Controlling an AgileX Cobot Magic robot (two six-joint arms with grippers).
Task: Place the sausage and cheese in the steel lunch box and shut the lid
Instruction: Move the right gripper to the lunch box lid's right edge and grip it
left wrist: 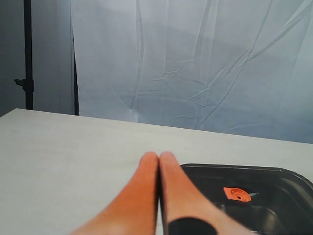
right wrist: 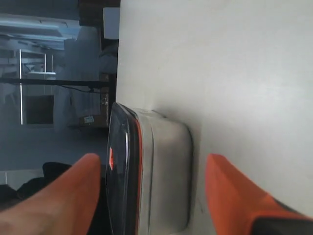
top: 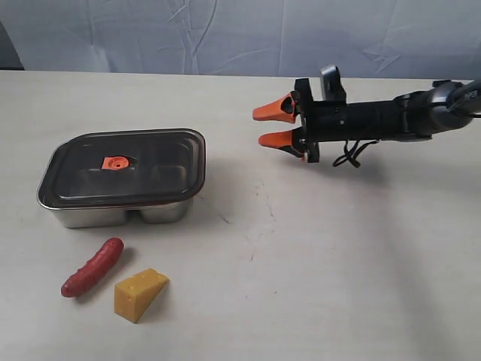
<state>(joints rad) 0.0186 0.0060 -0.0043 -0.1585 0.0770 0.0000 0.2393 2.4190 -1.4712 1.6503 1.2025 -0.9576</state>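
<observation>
One right end effector point(top: 258, 128) spread facing dark translucent lid point(top: 154, 159) on shiny steel lunch box point(top: 113, 213), presumably for lifting; left end effector point(left wrist: 158, 156) pressed together.

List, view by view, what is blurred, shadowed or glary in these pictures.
Exterior view: sharp, evenly lit; soft shadows beside the sausage and cheese, pale sheen on the lid. Left wrist view: the left gripper, shut, is close and blurred, the valve crisper. Right wrist view: right gripper blurred, steel lunch box soft, room behind dim.
</observation>
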